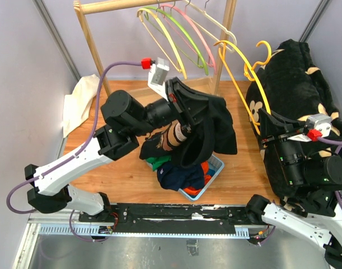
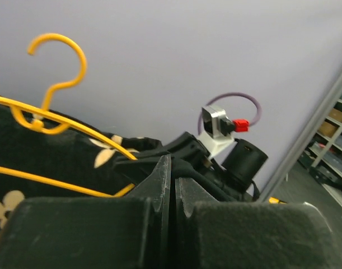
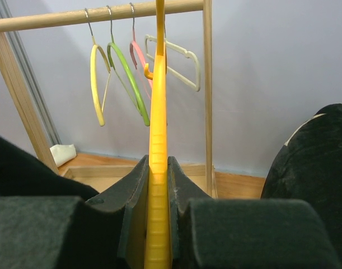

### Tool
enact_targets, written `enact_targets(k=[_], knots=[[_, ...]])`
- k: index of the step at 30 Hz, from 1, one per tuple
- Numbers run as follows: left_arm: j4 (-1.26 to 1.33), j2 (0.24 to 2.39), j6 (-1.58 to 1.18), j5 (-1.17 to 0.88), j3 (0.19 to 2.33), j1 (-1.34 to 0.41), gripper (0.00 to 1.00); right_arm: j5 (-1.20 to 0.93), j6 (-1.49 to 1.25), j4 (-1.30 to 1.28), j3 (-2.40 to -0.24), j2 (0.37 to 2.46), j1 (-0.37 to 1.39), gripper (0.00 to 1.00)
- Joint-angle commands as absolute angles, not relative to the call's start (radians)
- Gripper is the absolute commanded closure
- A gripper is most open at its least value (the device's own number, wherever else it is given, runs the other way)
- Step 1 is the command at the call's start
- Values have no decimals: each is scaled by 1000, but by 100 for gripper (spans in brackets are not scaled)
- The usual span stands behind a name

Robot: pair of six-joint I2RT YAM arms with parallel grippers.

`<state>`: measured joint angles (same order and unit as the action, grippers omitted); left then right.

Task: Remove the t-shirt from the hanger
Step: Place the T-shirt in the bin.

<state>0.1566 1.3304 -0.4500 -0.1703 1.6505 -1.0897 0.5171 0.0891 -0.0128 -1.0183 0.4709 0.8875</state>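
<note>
My left gripper (image 1: 184, 109) is shut on a black t-shirt (image 1: 215, 126), which hangs from it in folds above the basket. In the left wrist view the jaws (image 2: 172, 168) pinch black fabric (image 2: 201, 174) that runs off toward the right arm. My right gripper (image 1: 264, 130) is shut on one end of a yellow hanger (image 1: 238, 75). The hanger's arms and hook stand bare between the two grippers. In the right wrist view the yellow bar (image 3: 158, 112) rises straight up from between the shut jaws (image 3: 158, 162). The hook shows in the left wrist view (image 2: 61, 56).
A blue basket (image 1: 216, 167) of mixed clothes sits under the shirt. A wooden rack (image 1: 92, 45) at the back carries yellow, green, pink and cream hangers (image 1: 184, 33). A black flower-print cloth (image 1: 296, 73) is piled at the right. A white cloth (image 1: 81, 103) lies at the left.
</note>
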Motion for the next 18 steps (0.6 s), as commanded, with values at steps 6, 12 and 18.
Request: enact_targets(k=[6,12,18], knots=[[139,1357,-397,-47,1596,-1246,100,523,60,13,-1022,457,889,99],[39,1231,-331,179,1431,-1249,100,526,65,-2,-1021,451,889,99],[-99,1100,-273,419,1257,-1250,99,524,79,-6,-1017,463,888,99]])
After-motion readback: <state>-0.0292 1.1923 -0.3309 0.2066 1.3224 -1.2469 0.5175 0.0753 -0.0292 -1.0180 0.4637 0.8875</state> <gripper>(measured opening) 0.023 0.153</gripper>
